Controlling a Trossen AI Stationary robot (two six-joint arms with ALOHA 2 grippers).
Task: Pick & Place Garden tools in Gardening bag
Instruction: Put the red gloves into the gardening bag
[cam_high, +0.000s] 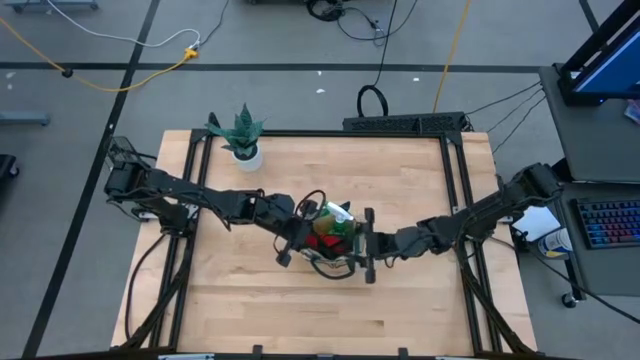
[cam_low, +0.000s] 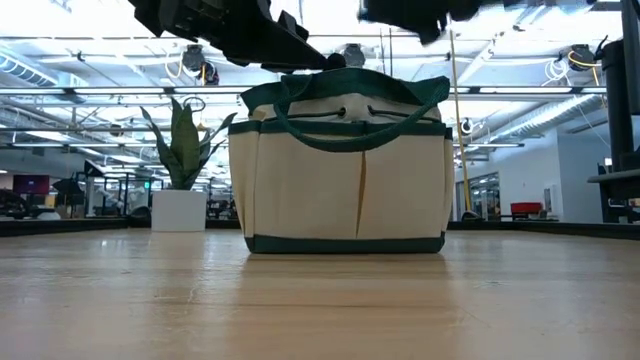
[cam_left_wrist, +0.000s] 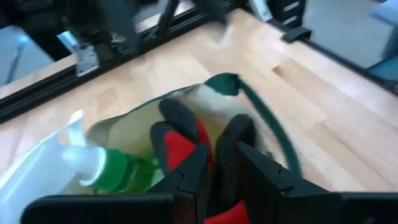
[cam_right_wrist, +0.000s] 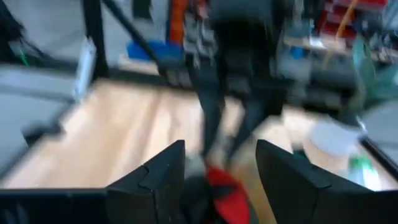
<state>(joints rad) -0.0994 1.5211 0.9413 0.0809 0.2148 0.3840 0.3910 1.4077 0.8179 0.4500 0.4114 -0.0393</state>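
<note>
Beige canvas gardening bag with dark green trim is sitting mid-table, holding a red-and-black item and green spray bottle. Left gripper is hovering partly open over it; right gripper is gaping open alongside.

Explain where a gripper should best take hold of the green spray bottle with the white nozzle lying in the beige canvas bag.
Probably the narrow neck of the green spray bottle, just behind its white nozzle, coming from above through the beige canvas bag opening: the neck is slim and uppermost, the body half buried.
</note>
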